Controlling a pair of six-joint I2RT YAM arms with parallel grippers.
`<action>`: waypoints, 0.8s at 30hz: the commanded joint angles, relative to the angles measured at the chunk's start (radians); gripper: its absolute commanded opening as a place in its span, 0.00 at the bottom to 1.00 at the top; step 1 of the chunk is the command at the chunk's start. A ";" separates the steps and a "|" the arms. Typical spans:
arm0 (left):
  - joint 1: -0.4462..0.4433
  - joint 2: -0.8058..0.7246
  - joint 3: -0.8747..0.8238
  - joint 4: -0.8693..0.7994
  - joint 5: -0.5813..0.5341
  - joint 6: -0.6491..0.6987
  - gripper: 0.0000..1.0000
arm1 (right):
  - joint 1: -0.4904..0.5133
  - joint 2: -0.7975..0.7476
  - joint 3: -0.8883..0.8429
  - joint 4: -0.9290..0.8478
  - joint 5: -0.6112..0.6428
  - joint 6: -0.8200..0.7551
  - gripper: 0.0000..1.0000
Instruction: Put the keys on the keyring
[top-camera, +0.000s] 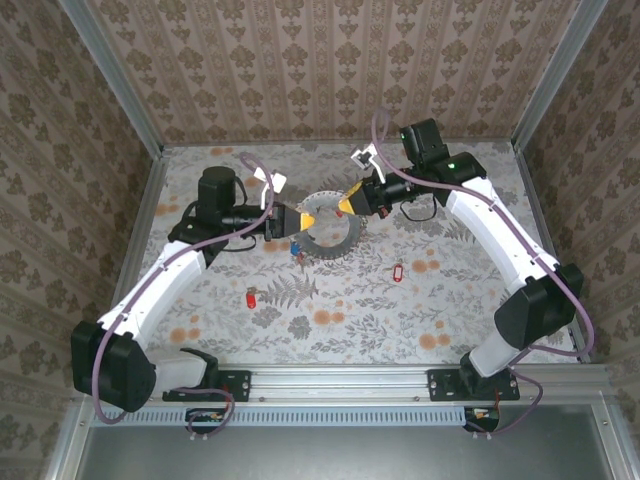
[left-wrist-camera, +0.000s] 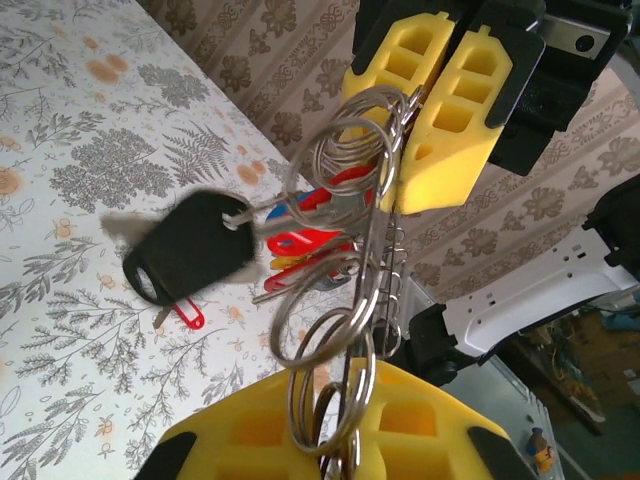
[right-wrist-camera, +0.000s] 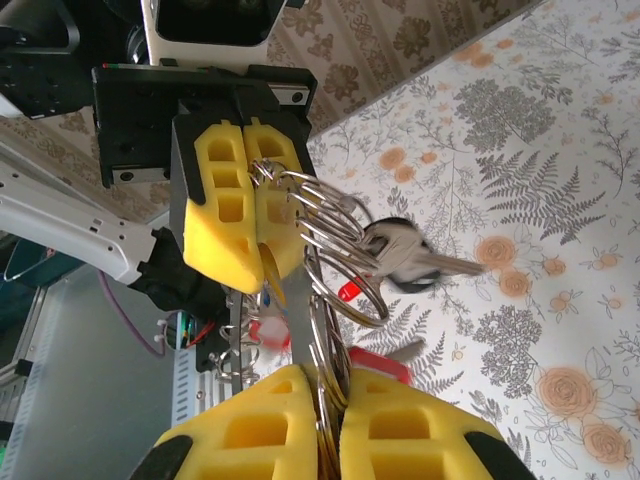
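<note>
Left gripper (top-camera: 307, 221) and right gripper (top-camera: 347, 204) face off, both sets of jaws clamped tight on the keyring (top-camera: 335, 246); keys (left-wrist-camera: 300, 240) dangle from it.

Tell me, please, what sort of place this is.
Probably a robot test cell in a lab: two different patterned coverings line the walls and table, metal frame posts stand around it, and the left arm and right arm are bolted to a rail.
</note>
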 joint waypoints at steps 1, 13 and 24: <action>0.001 -0.016 -0.013 0.123 -0.011 -0.089 0.00 | 0.003 -0.002 0.018 0.030 0.000 0.005 0.13; -0.014 -0.083 -0.163 0.547 -0.250 -0.314 0.00 | -0.095 -0.460 -0.472 0.668 0.591 0.275 0.50; -0.040 -0.129 -0.298 0.898 -0.503 -0.425 0.00 | 0.189 -0.681 -0.916 1.092 0.495 -0.185 0.34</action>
